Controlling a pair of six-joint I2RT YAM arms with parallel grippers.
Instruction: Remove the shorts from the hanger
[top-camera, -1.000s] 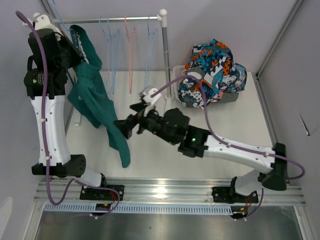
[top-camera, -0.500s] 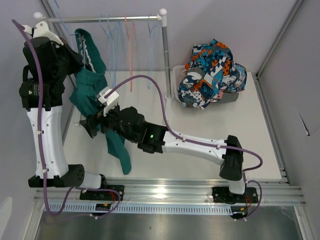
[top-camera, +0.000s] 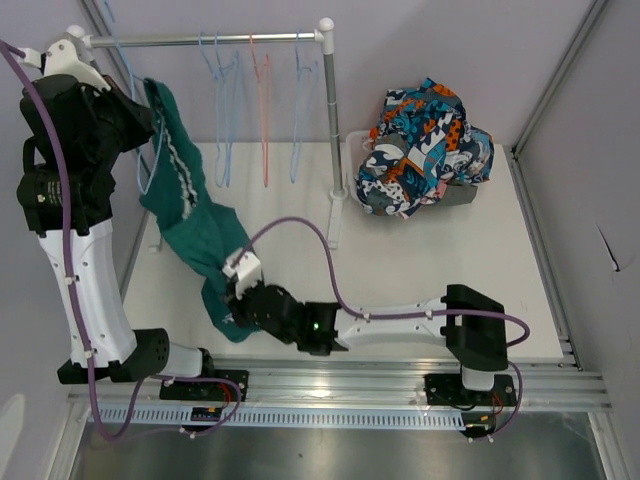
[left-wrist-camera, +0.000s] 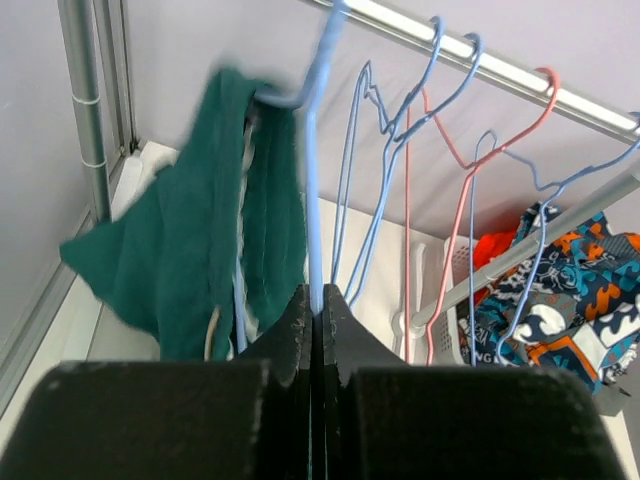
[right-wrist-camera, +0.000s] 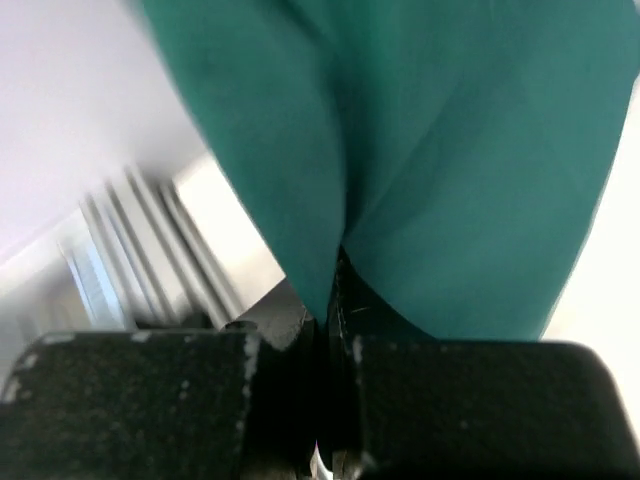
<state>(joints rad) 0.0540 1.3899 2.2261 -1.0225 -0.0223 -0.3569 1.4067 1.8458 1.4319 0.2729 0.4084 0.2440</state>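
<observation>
Swung the right hand (top-camera: 228, 305) left and near over the worktop (top-camera: 450, 240) within the last second, from the middle to the low end of the teal shorts (top-camera: 195, 230). Went from wide apart to pinched tight on that hem: in the right wrist view, teal cloth folding down into the seam between the fingers (right-wrist-camera: 150, 400), no gap left. Meanwhile drew the hanger (left-wrist-camera: 312, 150) slightly left and near with the left hand (left-wrist-camera: 315, 298), by the left end of the rack (top-camera: 200, 40). Hooked on the rod or lifted clear: cannot tell. Left the shorts pulled into a slant from the hanger top down to the near-left grip, no longer dangling loose. Sets up the strip-off, by judgement: top held, bottom held, ready for a pull apart to slide the waistband off the wire. Not off yet: draped over the hanger's shoulder in the left wrist view, waistband bunched at the hook. Left hand: pressed together on the blue wire, nothing else between the fingers. Right hand: clamped on cloth alone, low by the near rail. Elsewhere, bare hangers (top-camera: 262, 110) on the rack, and a pile (top-camera: 425, 145) of printed shorts far right, well apart from both arms. Likely snag: cloth catching on the hanger's end during the pull.
</observation>
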